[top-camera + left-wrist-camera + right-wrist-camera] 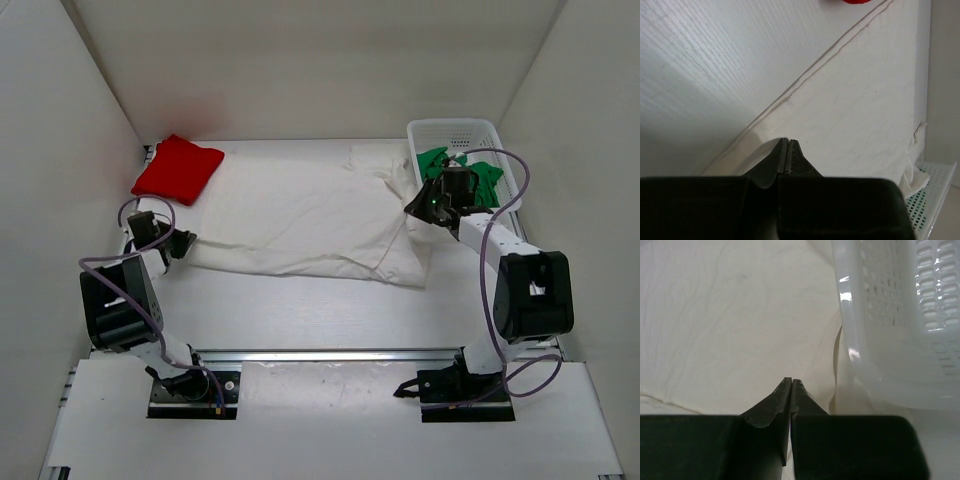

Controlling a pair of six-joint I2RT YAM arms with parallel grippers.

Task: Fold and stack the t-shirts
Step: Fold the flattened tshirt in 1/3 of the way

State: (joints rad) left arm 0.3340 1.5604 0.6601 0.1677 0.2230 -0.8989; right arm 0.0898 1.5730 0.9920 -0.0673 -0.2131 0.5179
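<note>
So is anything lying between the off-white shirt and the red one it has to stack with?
Nothing visible. The off-white shirt lies spread right beside the folded red shirt; the basket with the green shirt sits at its opposite end.

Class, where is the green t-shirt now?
Top view: the green t-shirt lies inside the white basket in the far-right corner, beside the off-white t-shirt.

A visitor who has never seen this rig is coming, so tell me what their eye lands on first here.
The red shirt, folded at the far left corner of the table, is the brightest thing. Next comes the white shirt spread across the middle, with the left gripper shut at its left edge and the right gripper shut at its right. A green shirt lies bunched in the basket at the far right.
</note>
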